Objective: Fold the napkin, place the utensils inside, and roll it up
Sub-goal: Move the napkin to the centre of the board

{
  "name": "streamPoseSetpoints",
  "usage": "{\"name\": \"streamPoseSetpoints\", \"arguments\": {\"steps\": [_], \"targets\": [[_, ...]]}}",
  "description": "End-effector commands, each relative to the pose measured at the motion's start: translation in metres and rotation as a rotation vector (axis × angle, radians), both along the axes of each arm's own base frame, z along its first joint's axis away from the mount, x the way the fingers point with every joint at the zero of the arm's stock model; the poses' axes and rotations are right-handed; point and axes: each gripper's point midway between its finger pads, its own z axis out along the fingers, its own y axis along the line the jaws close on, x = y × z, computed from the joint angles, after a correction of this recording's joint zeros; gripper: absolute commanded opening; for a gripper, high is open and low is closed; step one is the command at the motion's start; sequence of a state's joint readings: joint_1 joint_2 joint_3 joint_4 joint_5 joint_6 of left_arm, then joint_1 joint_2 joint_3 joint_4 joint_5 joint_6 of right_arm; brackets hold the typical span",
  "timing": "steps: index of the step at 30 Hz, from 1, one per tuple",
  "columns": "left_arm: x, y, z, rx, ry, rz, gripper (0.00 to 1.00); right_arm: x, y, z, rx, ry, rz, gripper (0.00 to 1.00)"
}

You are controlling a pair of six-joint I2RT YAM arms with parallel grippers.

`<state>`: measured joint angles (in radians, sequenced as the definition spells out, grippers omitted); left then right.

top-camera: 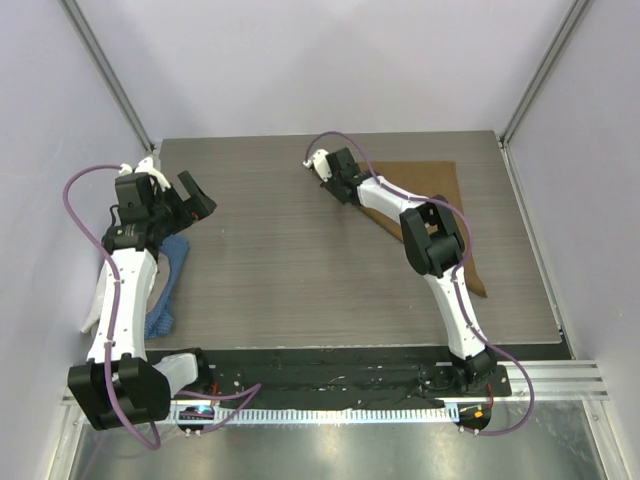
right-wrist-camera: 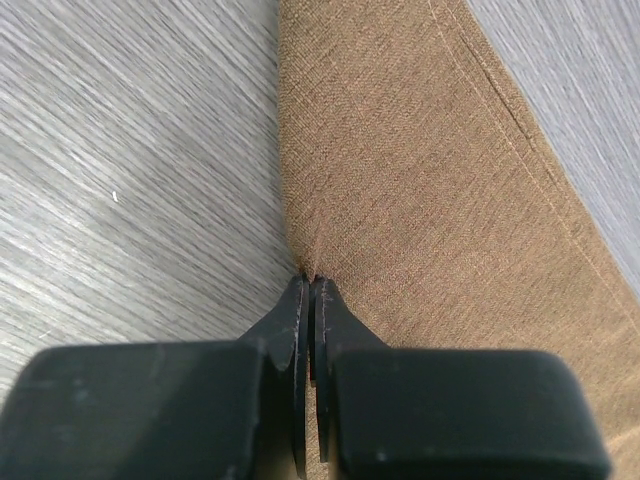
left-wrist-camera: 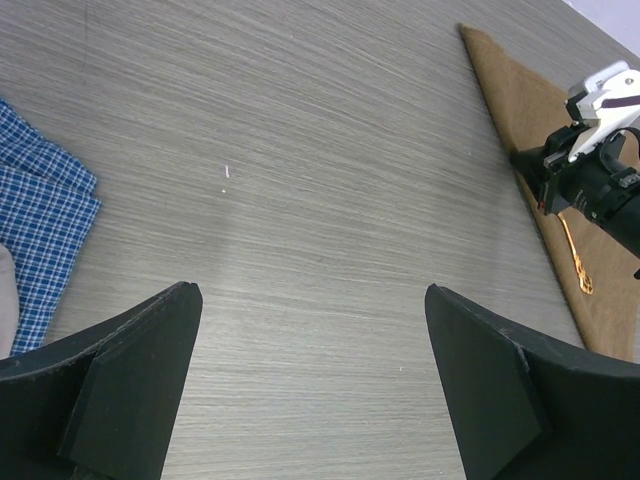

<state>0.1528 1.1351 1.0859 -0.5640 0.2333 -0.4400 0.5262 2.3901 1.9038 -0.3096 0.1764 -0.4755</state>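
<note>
One folded napkin (top-camera: 420, 178) stretches diagonally, far-left tip to near-right.

My left arm (top-camera: 125, 290) is standing up tall on my left side and bending forward at the top. My left pincer (top-camera: 190, 200) is hanging in the air with its two fingers (left-wrist-camera: 120, 380) spread wide apart, holding nothing. My right arm (top-camera: 450, 290) is reaching far forward and staying low. My right pincer (right-wrist-camera: 308, 285) is squeezing its fingers tight together, pinching the edge of the napkin (right-wrist-camera: 420, 200).
</note>
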Motion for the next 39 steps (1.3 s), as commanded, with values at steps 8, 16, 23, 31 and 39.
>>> {"name": "streamPoseSetpoints", "arguments": {"steps": [8,16,23,31,39], "targets": [[0.007,-0.013,-0.021,-0.136,0.031,0.003,1.00,-0.073,0.053,-0.002,0.100,0.114,-0.005,0.01],[0.004,-0.008,-0.037,-0.190,0.009,0.113,1.00,-0.138,0.132,0.005,0.195,0.142,0.041,0.01],[-0.016,0.005,-0.106,-0.257,0.043,0.313,1.00,-0.173,0.193,0.022,0.323,0.175,0.090,0.06],[-0.035,0.028,-0.136,-0.203,0.046,0.471,0.94,-0.182,0.176,0.097,0.448,0.090,0.057,0.37],[-0.027,0.026,-0.162,-0.248,0.063,0.487,0.78,-0.187,0.091,0.105,0.476,0.049,-0.211,0.38]]}}
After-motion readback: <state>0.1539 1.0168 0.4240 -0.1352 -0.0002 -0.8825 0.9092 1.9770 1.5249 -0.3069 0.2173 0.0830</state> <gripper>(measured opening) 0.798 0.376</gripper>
